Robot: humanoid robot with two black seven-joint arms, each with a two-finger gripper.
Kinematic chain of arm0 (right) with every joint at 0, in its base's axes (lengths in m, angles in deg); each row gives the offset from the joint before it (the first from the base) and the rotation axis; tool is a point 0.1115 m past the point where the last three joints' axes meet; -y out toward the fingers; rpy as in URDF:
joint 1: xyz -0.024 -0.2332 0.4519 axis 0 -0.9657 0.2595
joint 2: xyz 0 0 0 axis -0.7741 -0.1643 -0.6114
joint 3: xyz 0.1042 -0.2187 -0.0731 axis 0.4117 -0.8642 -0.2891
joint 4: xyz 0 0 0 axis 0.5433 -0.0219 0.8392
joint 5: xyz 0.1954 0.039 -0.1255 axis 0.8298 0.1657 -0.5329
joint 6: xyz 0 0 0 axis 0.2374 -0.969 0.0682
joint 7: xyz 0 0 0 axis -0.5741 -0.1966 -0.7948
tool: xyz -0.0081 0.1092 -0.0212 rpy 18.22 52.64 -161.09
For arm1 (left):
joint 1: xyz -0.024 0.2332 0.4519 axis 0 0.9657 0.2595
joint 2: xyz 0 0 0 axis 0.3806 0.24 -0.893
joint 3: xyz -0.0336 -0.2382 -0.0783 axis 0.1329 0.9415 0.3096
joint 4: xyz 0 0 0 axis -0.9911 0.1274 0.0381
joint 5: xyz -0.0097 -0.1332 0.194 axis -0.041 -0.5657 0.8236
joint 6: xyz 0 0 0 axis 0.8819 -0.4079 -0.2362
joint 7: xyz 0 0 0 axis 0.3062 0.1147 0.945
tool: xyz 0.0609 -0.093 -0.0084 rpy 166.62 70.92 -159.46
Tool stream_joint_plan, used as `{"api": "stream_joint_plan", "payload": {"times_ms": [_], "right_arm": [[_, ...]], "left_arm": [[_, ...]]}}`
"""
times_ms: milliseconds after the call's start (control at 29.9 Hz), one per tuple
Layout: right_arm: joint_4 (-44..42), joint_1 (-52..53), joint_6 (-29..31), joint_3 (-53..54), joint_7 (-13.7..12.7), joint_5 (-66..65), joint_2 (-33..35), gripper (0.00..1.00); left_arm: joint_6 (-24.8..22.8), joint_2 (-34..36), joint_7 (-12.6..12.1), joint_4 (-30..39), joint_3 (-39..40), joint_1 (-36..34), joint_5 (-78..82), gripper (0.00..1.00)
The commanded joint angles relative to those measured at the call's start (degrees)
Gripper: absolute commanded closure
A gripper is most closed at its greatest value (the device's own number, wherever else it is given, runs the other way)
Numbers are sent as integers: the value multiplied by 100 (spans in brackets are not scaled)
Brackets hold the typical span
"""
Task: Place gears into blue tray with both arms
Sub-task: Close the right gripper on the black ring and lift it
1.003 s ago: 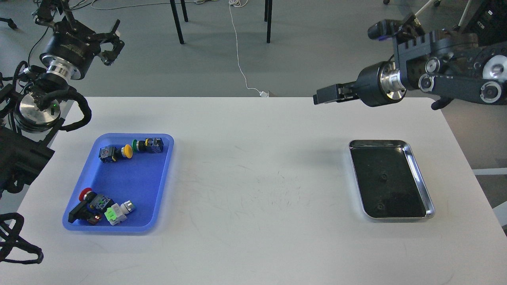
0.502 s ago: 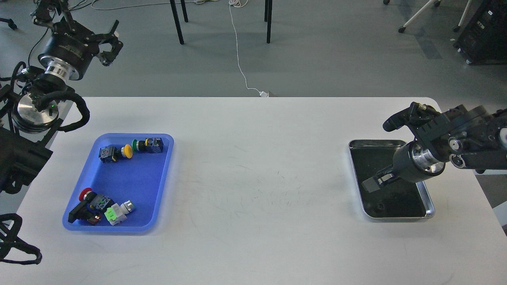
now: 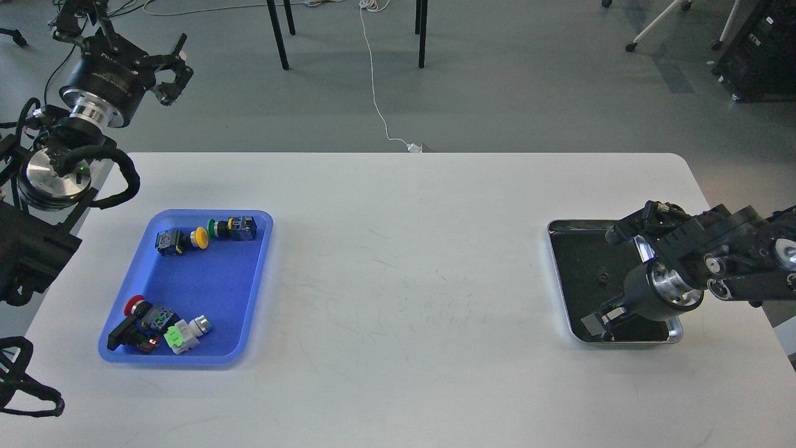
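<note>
The blue tray [image 3: 214,283] sits at the left of the white table and holds several coloured push-button switches. One small black gear [image 3: 602,278] lies on the dark bottom of the silver tray [image 3: 559,274] at the right. My right gripper [image 3: 600,321] reaches down into the near end of that silver tray. Its two fingers are slightly apart, and what lies between them is hidden. My left gripper [image 3: 171,67] hangs open and empty high beyond the table's back left corner, far from both trays.
Push-button switches [image 3: 205,235] cluster at the far end of the blue tray, with others [image 3: 163,325] at its near end. The white table [image 3: 404,298] spans the view. Chair legs and a white cable [image 3: 373,74] are on the floor behind.
My right arm has swung down from high above the table's back right into the silver tray, now covering the near gear's spot. The left arm has barely moved.
</note>
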Motion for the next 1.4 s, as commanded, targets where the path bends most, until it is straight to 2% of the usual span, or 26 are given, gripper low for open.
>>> {"api": "stream_joint_plan", "payload": {"times_ms": [0,301,635,836,1036,1204,1371], "right_arm": [[-120,-127,-7,17,0,0,0,41],[-137,-233,-16,193,0,9,0,45],[-278,-417,-16,193,0,0,0,63],[-357,-549,-16,228,9,0,9,65],[-419,-637,-60,237,9,-9,18,78],[-349,-436,-60,351,9,-62,211,82],[-243,223,-60,482,0,17,326,82]], "left_arm": [[2,-2,0,1,0,0,0,2],[-7,16,0,-52,0,0,9,2],[-7,148,9,-78,35,0,0,2],[-7,157,9,-78,17,0,0,2],[2,157,0,-78,26,0,0,2],[2,201,9,-78,26,0,0,2],[2,209,9,-78,35,-9,0,2]]}}
